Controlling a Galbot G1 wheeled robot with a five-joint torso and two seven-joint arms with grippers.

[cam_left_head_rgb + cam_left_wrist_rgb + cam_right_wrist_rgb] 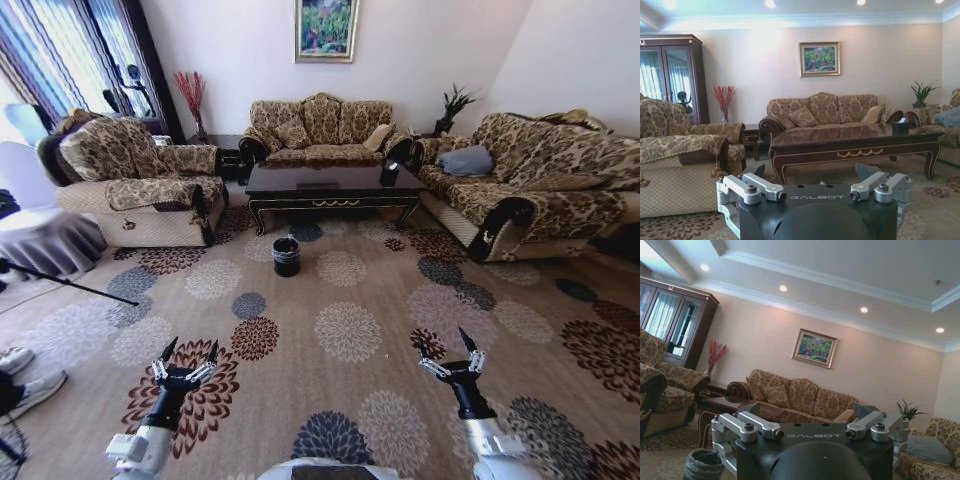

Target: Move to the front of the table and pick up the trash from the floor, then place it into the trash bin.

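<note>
Left gripper (186, 356) and right gripper (448, 349) are held low above the floor (340, 400), fingers spread wide, nothing gripped. The trash bin (286, 256) stands on the carpet well ahead of both grippers, nearer the left gripper's side, just before the table (333, 186). A black tissue holder (389, 173) sits on the table's right end. Sofas surround the table

Home living room. Patterned sofas (322, 128) and an armchair (135, 180) ring a dark wooden coffee table (335, 187) on floral carpet (345, 330). Framed painting (326, 28) on wall, glass-door cabinet (670, 75), potted plant (921, 93), recessed ceiling lights (783, 288).
</note>
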